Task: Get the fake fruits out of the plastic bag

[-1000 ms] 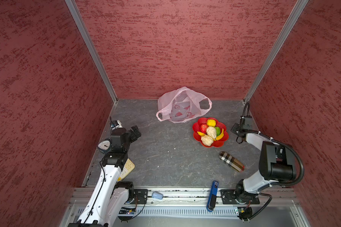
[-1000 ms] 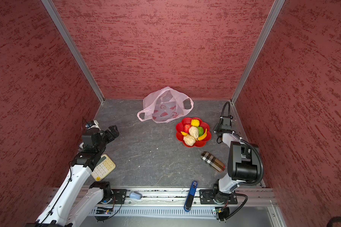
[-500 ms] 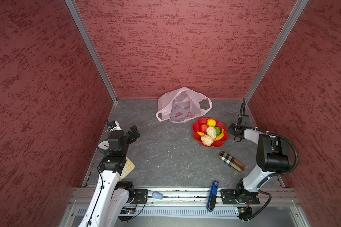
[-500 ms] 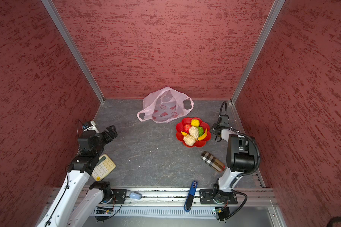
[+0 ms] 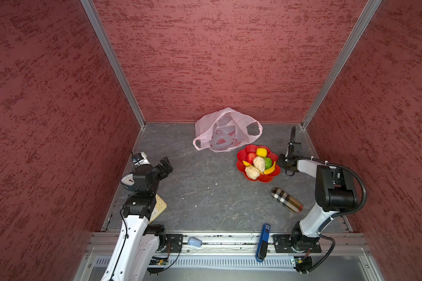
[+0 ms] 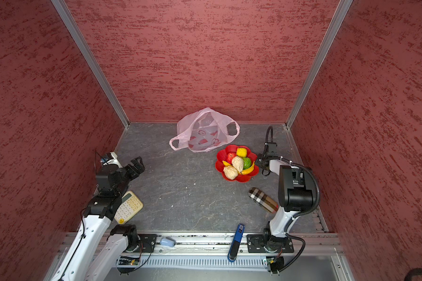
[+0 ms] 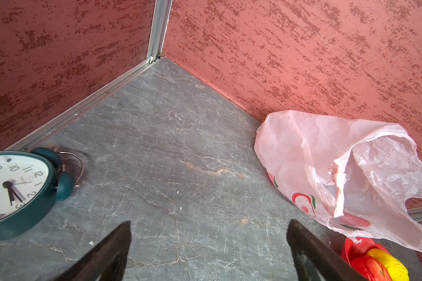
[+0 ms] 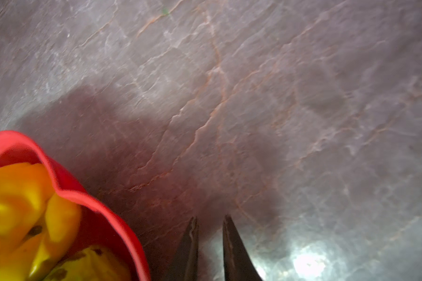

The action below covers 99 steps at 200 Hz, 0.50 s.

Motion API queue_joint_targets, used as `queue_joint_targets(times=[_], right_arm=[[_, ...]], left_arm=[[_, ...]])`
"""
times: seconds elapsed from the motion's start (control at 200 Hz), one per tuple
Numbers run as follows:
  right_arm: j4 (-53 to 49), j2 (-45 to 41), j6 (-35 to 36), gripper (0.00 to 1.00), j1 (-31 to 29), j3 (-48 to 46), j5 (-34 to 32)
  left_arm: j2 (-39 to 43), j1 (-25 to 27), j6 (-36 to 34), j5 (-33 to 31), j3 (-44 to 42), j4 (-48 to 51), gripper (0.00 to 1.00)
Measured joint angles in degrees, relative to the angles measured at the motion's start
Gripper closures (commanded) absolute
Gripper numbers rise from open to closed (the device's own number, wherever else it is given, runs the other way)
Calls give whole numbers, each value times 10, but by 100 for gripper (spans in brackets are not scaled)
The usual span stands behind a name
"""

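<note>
**Fruits sit in the dish; bag lies beside it**

Top views: the plastic bag [image 5: 225,132] [image 6: 205,132] lies slumped against the back wall, mouth gaping toward the front. Just beside it, front-right, the red dish [image 5: 241,167] [image 6: 220,167] holds seven fake fruits [image 5: 258,163] [image 6: 238,163]: apple, yellow and green round ones, banana, another yellow one partly covered, two beige lumps. The left gripper [image 5: 166,165] [image 6: 137,165] hangs over the left of the table [image 5: 205,194], fingers spread, well apart from the bag. The right gripper [image 5: 281,162] [image 6: 261,161] sits low, just beside the dish's right rim; its fingers are too small to read here.

Left wrist: the left gripper [image 7: 210,222] is spread wide, nothing between the fingers [image 7: 112,253]. Bag [image 7: 327,158] ahead by the wall; dish edge [image 7: 348,248] shows past the bag's hem. Teal alarm clock [image 7: 17,189] on the other side.

Right wrist (blurred): the right gripper [image 8: 210,217] is nearly pressed together, a narrow slit left, pinching nothing, over bare table [image 8: 229,97]. Dish rim [image 8: 83,194] close beside, yellow fruit inside.
</note>
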State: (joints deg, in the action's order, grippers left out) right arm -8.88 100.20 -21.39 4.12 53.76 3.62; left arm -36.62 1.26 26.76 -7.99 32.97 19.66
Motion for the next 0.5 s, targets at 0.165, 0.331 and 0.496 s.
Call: queue_joint_targets(times=[0.165, 0.331, 0.496], right_arm=[[0, 0, 7, 79, -25, 2, 4], [-2, 0, 19, 79, -56, 5, 6], [-3, 0, 27, 79, -79, 21, 12]], left_arm=[[0, 0, 4, 0, -4, 0, 1], [4, 0, 6, 0, -4, -1, 1], [6, 0, 8, 1, -4, -2, 1]])
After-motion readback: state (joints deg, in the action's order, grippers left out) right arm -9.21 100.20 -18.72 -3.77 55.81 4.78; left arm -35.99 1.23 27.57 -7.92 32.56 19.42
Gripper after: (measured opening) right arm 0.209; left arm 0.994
